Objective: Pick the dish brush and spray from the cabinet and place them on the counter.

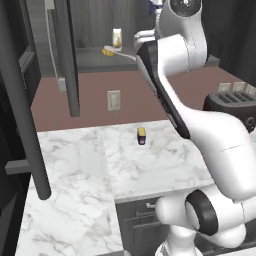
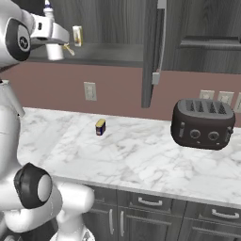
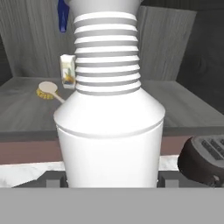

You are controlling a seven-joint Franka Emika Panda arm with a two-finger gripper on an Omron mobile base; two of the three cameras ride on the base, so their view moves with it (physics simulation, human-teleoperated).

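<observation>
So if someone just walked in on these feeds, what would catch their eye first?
Probably the spray, white and ribbed, looming right before the hand camera between the gripper tips, apparently gripped. Behind it, on the cabinet shelf, lies the dish brush beside a small carton. A black toaster stands on the counter.

Dish brush (image 1: 108, 50) on cabinet (image 1: 65, 55) shelf by carton (image 1: 117, 38), small block (image 1: 142, 135) on marble counter (image 1: 75, 170), prob. toaster (image 1: 230, 104) at rt.
</observation>
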